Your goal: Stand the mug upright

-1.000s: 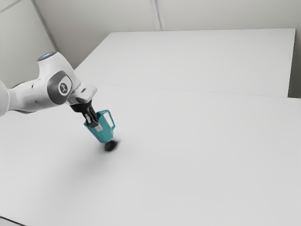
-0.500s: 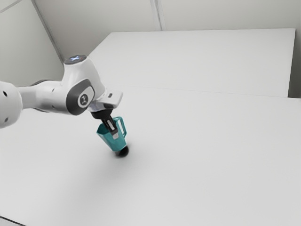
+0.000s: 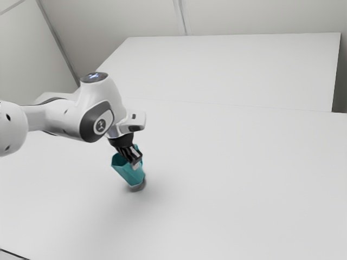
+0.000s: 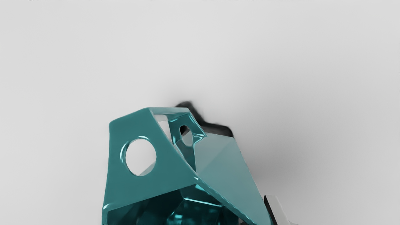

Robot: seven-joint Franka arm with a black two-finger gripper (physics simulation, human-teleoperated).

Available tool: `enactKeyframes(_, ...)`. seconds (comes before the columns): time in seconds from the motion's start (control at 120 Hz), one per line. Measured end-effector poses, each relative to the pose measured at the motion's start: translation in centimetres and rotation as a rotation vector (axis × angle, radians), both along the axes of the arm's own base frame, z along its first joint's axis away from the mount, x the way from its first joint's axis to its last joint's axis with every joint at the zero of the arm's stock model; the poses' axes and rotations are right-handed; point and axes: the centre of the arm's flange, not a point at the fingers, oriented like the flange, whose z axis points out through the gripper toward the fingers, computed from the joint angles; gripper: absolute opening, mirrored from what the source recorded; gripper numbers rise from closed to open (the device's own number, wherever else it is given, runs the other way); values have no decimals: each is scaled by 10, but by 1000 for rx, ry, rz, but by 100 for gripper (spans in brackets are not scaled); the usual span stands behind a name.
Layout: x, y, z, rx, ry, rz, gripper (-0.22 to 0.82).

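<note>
Item: mug (image 3: 126,172), teal, faceted, one | Location: between the fingertips of the hand (image 3: 135,162), low over the pale surface (image 3: 233,179) | Attitude: tilted, open end leaning toward the arm (image 3: 51,117), not upright | Hand: black, closed on the mug's wall | Contact of mug with surface: cannot tell | Shadow (image 3: 138,187): under the mug's lower end

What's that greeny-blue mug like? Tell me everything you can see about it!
The mug is teal and shiny, maybe glazed or plastic, with flat, angled sides. Its handle is chunky, with round holes. It's tilted, not upright: the open top leans toward the exterior view's left, and I can look inside, where it's darker. The robot's hand is pinching its wall. It's low over the white table, but I can't tell whether its bottom touches.
</note>
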Motion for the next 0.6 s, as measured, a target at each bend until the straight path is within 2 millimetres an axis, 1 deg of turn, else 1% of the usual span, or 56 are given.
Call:
enactKeyframes(0.142, 5, -2, -8, 13, -4, 28, -18)
enactKeyframes(0.283, 9, -4, -9, 25, -19, 48, -18)
enactKeyframes(0.425, 18, -4, -14, 27, -23, 66, -18)
enactKeyframes(0.6, 20, -5, -14, 28, -36, 91, -18)
